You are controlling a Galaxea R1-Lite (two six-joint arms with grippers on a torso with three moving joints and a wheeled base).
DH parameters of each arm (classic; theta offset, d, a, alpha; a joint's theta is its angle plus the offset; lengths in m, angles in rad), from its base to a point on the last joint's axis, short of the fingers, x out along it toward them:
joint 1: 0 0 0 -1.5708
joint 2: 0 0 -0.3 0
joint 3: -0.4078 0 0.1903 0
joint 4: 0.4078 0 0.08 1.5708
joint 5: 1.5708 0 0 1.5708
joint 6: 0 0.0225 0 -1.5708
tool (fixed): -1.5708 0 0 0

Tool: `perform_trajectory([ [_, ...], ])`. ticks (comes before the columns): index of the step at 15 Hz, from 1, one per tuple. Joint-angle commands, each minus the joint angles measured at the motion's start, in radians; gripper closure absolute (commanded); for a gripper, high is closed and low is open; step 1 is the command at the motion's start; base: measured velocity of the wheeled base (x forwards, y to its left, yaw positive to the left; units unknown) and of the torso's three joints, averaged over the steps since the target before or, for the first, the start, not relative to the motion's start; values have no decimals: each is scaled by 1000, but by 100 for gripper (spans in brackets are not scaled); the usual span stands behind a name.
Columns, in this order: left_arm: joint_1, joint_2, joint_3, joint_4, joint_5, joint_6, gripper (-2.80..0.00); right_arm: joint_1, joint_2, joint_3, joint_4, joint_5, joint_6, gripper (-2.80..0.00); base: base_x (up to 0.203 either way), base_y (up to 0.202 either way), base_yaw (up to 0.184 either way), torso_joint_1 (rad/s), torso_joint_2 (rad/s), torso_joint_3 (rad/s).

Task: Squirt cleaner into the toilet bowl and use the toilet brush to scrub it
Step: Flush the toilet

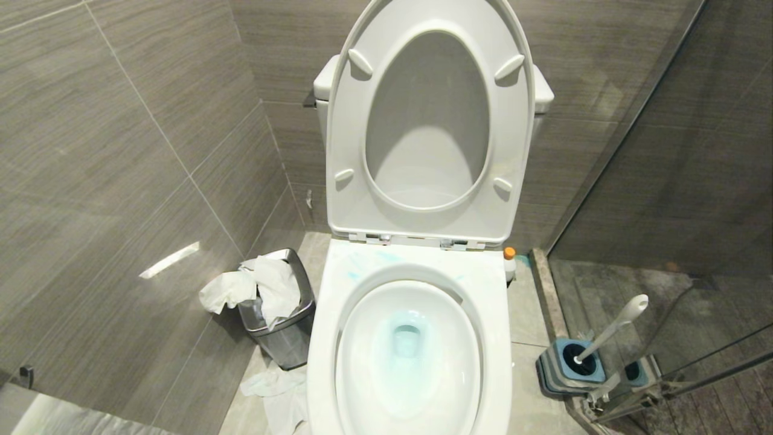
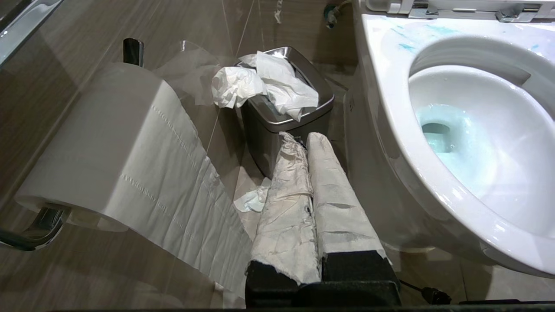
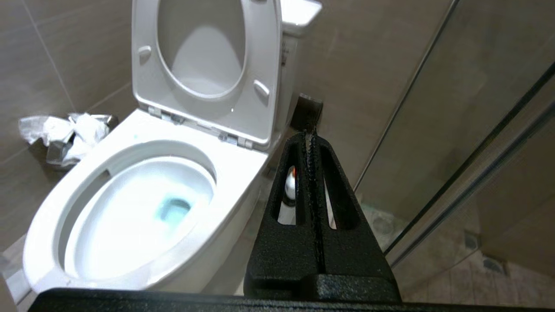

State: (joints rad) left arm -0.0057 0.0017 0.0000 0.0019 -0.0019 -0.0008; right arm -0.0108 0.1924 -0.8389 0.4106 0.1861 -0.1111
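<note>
While the seat and lid stand raised against the tank, the toilet bowl lies open below the head camera, its broad white rim bare at the sides. The cleaner shows as a turquoise tint in the water around the drain, with thin blue smears on the back of the rim just below the hinges. The toilet brush stands on the floor to the robot's right of the bowl, its white handle leaning up and to the right out of the square blue-grey holder, which sits against the glass shower partition; the bristle head is down in the holder and cannot be made out. A small bottle with an orange cap stands behind the bowl's right rear corner; what it holds I cannot tell.

Neither arm appears in the head view. The left gripper hangs low beside the bowl's left side, its paper-wrapped fingers pressed together and empty, pointing toward the steel bin stuffed with crumpled tissue. A toilet paper roll on its wall holder trails a sheet down next to it. The right gripper hovers to the right of the bowl, its black fingers closed on nothing, aimed at the back wall just right of the tank.
</note>
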Motion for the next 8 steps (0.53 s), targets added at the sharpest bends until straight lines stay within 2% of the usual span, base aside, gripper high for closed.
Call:
perform_trajectory([
  [1, 1, 1, 1, 0, 0, -1, 0, 8, -115, 99, 2, -2, -1, 0, 0, 0, 0, 0, 0, 0],
  [5, 0, 1, 1, 0, 0, 1, 0, 11, -192, 269, -9, -1, 18, 0, 0, 0, 0, 0, 0, 0],
  [8, 0, 1, 2, 0, 0, 1, 0, 11, -192, 426, -150, -3, 30, 0, 0, 0, 0, 0, 0, 0],
])
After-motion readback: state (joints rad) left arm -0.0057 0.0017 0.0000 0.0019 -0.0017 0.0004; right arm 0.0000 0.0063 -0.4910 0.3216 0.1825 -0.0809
